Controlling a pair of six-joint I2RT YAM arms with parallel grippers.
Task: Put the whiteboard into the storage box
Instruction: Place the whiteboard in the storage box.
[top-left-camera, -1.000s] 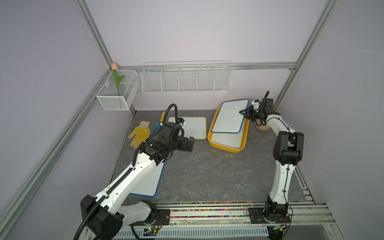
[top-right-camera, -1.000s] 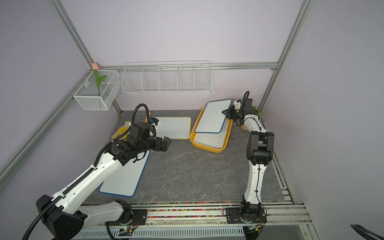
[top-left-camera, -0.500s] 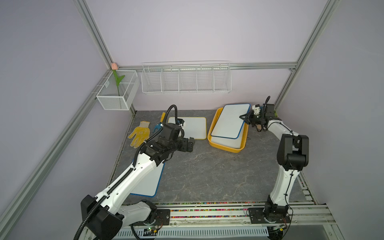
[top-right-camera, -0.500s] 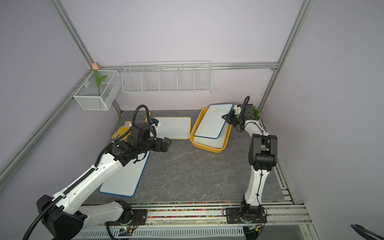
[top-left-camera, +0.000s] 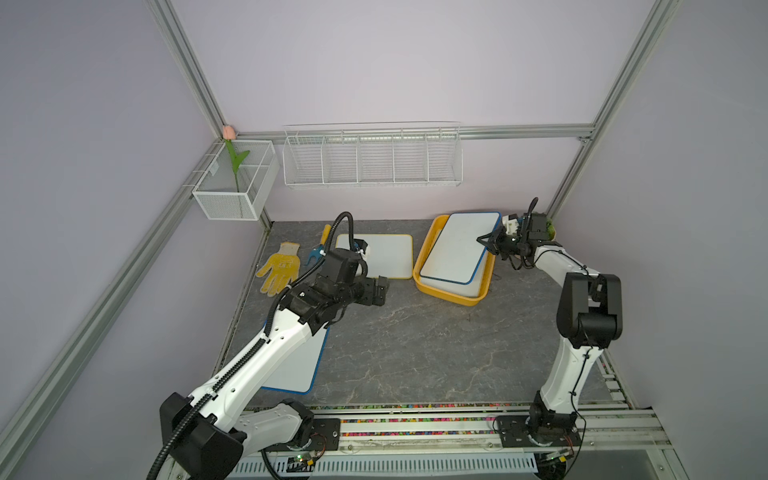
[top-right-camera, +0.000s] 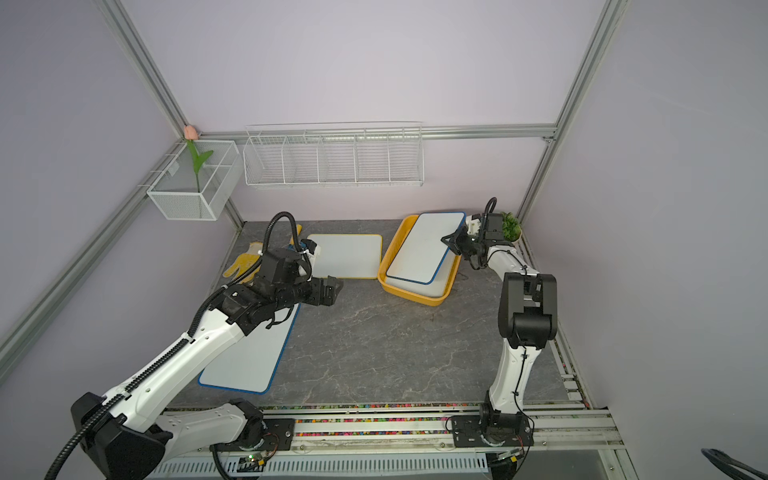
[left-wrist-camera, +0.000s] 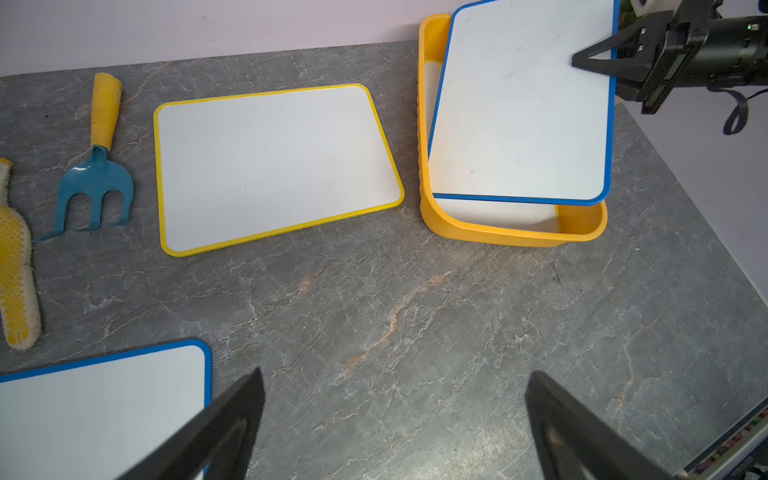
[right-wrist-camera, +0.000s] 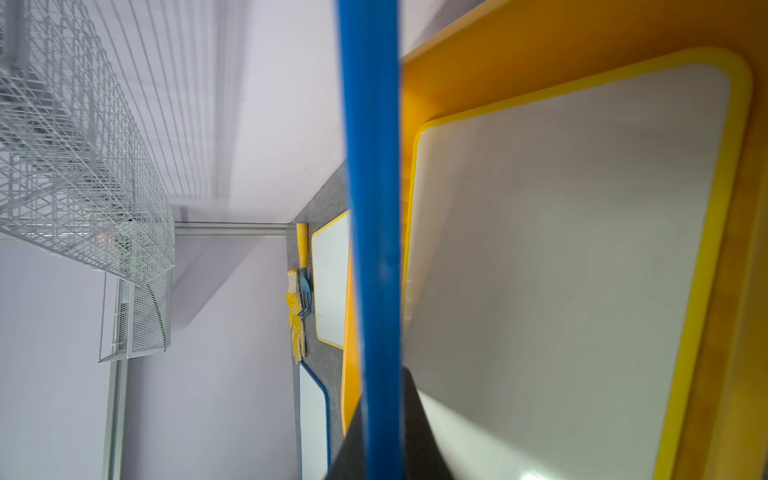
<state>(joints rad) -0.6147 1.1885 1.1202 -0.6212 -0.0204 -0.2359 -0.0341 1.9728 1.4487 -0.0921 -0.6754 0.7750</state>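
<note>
My right gripper (top-left-camera: 484, 240) is shut on the long edge of a blue-rimmed whiteboard (top-left-camera: 457, 245), holding it tilted over the yellow storage box (top-left-camera: 449, 296). The board's near end sits low over the box, and its far end juts above the rim. The right wrist view shows the blue rim (right-wrist-camera: 370, 208) edge-on between my fingers, with a yellow-rimmed whiteboard (right-wrist-camera: 561, 249) lying flat in the box below. My left gripper (left-wrist-camera: 395, 376) hangs open over bare table with nothing between its fingers. It is left of the box in both top views (top-right-camera: 334, 289).
A yellow-rimmed whiteboard (top-left-camera: 384, 255) lies flat left of the box, and a blue-rimmed one (top-right-camera: 249, 357) lies partly under my left arm. A yellow glove (top-left-camera: 280, 266) and a garden fork (left-wrist-camera: 97, 166) lie far left. A wire rack (top-left-camera: 372, 160), mesh basket (top-left-camera: 235, 183) and potted plant (top-right-camera: 511, 226) line the back.
My right gripper has brought the blue-rimmed whiteboard down and slightly nearer, so it lies lower over the storage box. The left arm has barely moved.
</note>
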